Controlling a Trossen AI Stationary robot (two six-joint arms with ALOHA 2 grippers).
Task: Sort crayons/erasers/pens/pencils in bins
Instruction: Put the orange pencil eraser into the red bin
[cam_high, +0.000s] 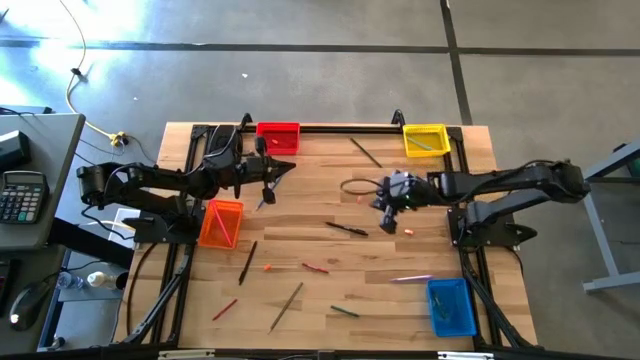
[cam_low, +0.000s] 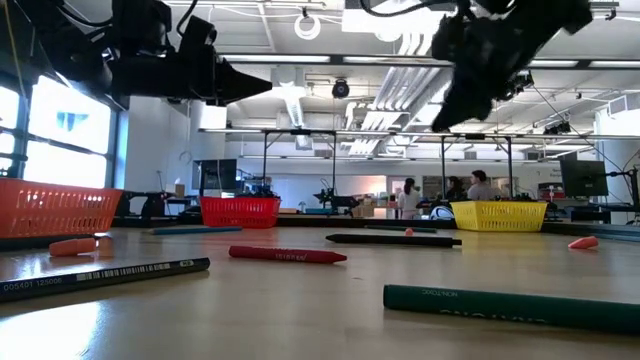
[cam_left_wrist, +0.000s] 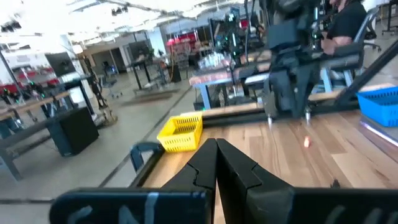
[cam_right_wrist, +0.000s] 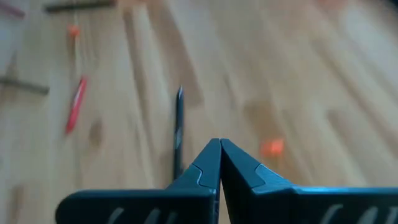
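Right gripper (cam_right_wrist: 219, 144): mine, clenched with fingertips touching and nothing between them; held above the middle-right of the table (cam_high: 320, 290).
Below right gripper: a black pen (cam_right_wrist: 178, 127) lies on the wood just ahead of my fingertips, an orange eraser (cam_right_wrist: 272, 147) beside it, both apart from me.
Farther in right wrist view: a red crayon (cam_right_wrist: 75, 104) and a small orange bit (cam_right_wrist: 73, 29) lie well off to one side of the pen.
Left gripper (cam_left_wrist: 216, 144): mine, also clenched and empty; raised over the table between the red bin (cam_high: 278, 137) and the orange bin (cam_high: 221, 222).
Front of table, low view: a green crayon (cam_low: 510, 305) and a dark pencil (cam_low: 100, 276) lie nearest; behind them a red crayon (cam_low: 288, 255).
Loose items, high view: sticks lie scattered across the middle and front of the wood, and a thin one lies inside the orange bin.
Blue bin (cam_high: 451, 305): front right corner.
Yellow bin (cam_high: 425, 139): back right corner; something thin lies in it, kind unclear.
Room beyond: people (cam_low: 410, 197) stand far behind the table.
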